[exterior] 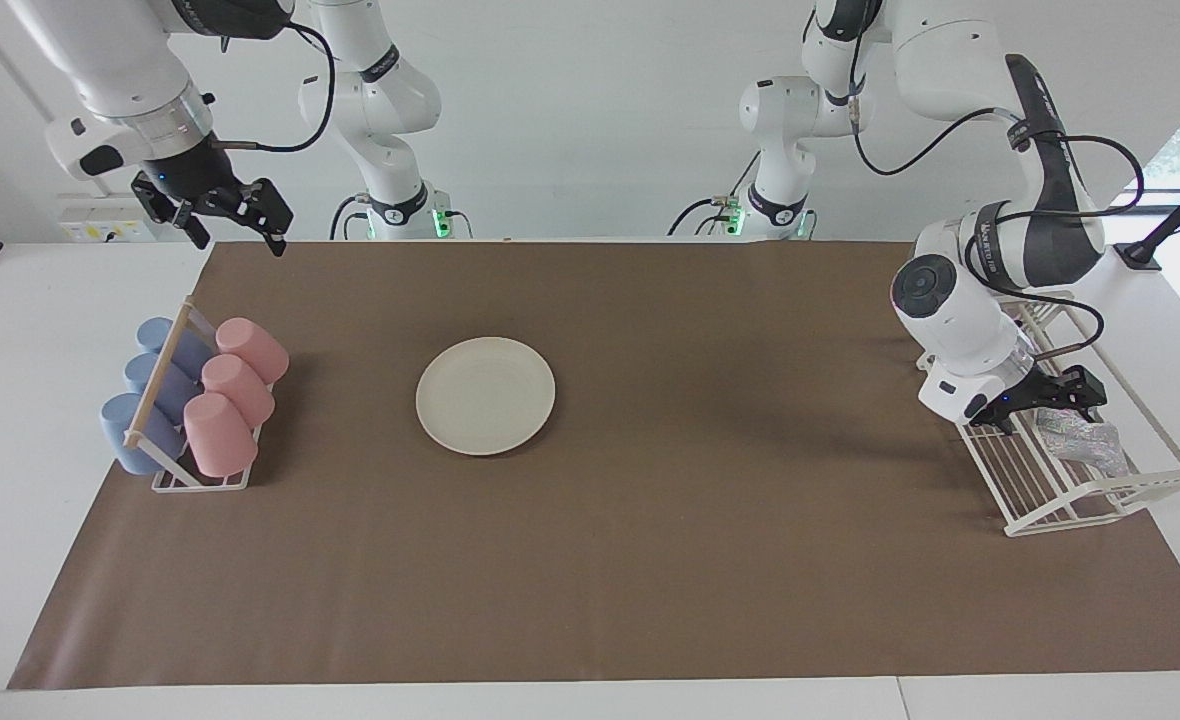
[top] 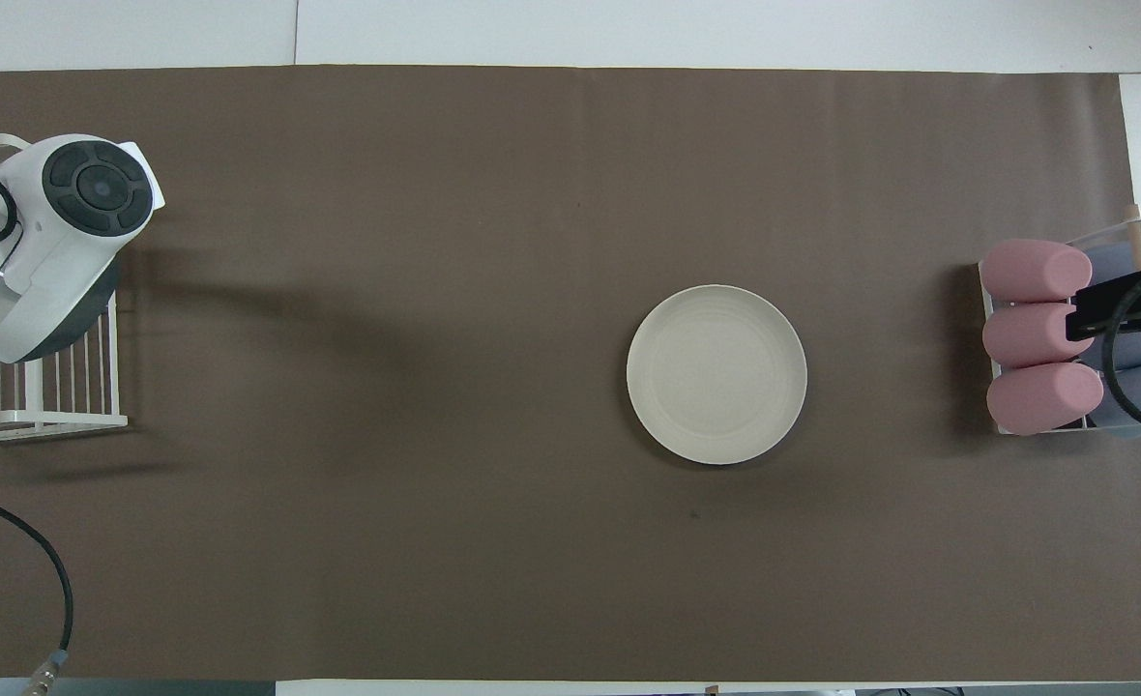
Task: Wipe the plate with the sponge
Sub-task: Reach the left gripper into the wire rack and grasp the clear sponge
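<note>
At the left arm's end of the table, over the white wire rack (exterior: 1070,470), the left gripper (exterior: 1045,400) hangs low with its jaws spread wide and nothing between them. Just beside its fingertips lies the sponge (exterior: 1085,440), a silvery glittery pad resting on the rack's bars, apparently untouched. This looks like the reach for the sponge, the very first step; no wiping has begun. The plate (exterior: 485,395) sits bare on the brown mat (exterior: 590,560), well apart from the rack, toward the right arm's end, near the cup rack (exterior: 195,465) with its pink cups (exterior: 230,395) and blue cups (exterior: 150,385).

Up above the mat's corner nearest the robots, over the cup rack's side of the table, the right gripper (exterior: 220,215) waits, jaws released and empty.

The next move, by my reading, calls for the left gripper to settle its fingers either side of the sponge and pinch it, probably at the narrow waist. The pad is soft and the bars leave little room beneath it, so the descent needs care, or the fingertips could catch on the wires. From overhead the left arm's body hides the sponge entirely.
</note>
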Robot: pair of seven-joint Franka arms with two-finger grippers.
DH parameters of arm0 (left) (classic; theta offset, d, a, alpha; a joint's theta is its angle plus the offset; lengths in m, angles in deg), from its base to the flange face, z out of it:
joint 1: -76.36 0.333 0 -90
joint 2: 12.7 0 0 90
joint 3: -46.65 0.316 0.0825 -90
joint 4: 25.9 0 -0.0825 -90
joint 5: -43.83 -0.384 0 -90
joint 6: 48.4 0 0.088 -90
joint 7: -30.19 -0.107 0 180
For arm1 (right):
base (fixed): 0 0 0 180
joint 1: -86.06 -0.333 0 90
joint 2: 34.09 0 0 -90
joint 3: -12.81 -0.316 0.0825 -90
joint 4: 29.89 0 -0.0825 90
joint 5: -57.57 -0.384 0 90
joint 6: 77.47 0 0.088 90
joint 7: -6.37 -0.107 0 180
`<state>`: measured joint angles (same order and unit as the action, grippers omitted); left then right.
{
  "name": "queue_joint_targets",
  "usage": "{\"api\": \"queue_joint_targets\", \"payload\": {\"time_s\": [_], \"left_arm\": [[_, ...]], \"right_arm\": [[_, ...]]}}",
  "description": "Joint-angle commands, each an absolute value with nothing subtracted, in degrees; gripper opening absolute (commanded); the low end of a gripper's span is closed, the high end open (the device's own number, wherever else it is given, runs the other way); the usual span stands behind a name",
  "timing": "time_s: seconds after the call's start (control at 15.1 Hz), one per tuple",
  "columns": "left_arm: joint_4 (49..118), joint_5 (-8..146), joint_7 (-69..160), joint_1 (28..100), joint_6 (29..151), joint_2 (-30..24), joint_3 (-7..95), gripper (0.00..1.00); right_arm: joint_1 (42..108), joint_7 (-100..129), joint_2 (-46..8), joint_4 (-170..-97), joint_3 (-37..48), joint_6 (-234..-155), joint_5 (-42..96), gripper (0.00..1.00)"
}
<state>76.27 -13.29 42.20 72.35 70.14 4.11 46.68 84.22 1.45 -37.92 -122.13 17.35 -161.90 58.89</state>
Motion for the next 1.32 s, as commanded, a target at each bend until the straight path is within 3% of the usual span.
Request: {"api": "queue_joint_targets", "payload": {"time_s": [0.0,0.2,0.26,0.33,0.4,1.26], "left_arm": [[75.8,-14.6,43.3,73.4,71.9,4.4,46.8,0.99],[75.9,-15.1,43.6,73.5,71.9,4.4,46.9,0.70],[75.9,-15.1,43.8,73.7,71.9,4.4,46.9,0.41],[75.8,-15.0,43.8,73.7,71.9,4.4,46.9,0.19],[75.7,-15.0,43.8,73.7,71.9,4.4,46.9,0.03],[73.7,-15.0,43.1,73.3,71.0,4.4,46.8,0.00]], "right_arm": [[85.0,3.2,-38.7,-123.2,17.0,-162.6,57.7,1.00],[85.0,3.2,-38.7,-123.2,17.0,-162.6,57.7,1.00],[85.0,3.2,-38.7,-123.2,17.0,-162.6,57.7,1.00],[85.0,3.2,-38.7,-123.2,17.0,-162.6,57.7,1.00],[85.0,3.2,-38.7,-123.2,17.0,-162.6,57.7,1.00],[85.0,3.2,-38.7,-123.3,17.0,-162.6,57.7,1.00]]}}
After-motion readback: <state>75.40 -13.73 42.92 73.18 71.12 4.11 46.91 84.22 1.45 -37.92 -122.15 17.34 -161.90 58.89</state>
